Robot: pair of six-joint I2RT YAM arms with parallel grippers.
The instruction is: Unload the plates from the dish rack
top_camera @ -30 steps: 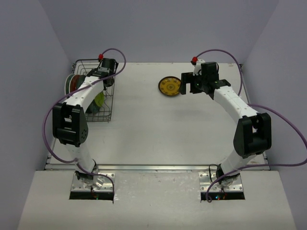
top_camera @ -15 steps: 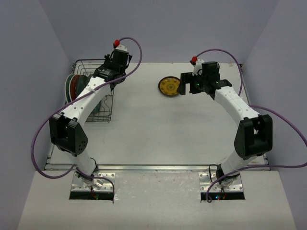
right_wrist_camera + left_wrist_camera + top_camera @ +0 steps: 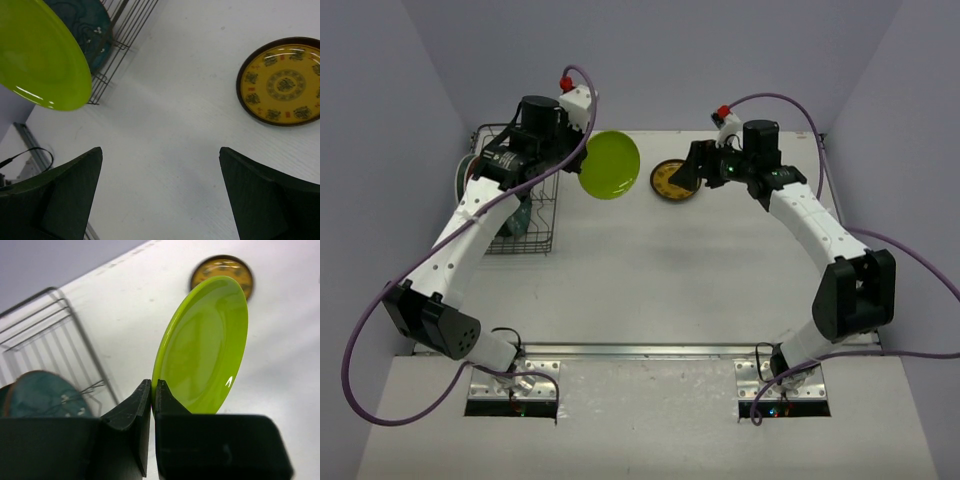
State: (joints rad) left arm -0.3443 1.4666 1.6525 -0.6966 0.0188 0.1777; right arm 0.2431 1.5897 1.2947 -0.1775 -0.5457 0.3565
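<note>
My left gripper (image 3: 152,387) is shut on the rim of the lime-green plate (image 3: 610,165), holding it in the air just right of the grey wire dish rack (image 3: 542,222). The plate also shows in the left wrist view (image 3: 205,347) and the right wrist view (image 3: 40,55). A bluish-teal plate (image 3: 42,395) stands in the rack (image 3: 60,330); it also shows in the right wrist view (image 3: 92,27). The small yellow patterned plate (image 3: 672,181) lies flat on the table. My right gripper (image 3: 688,172) is open and empty above the table beside it (image 3: 280,82).
The rack sits at the table's back left corner, with a red-rimmed plate edge (image 3: 460,180) at its left side. Purple walls close in the table on three sides. A metal rail (image 3: 650,351) runs along the near edge.
</note>
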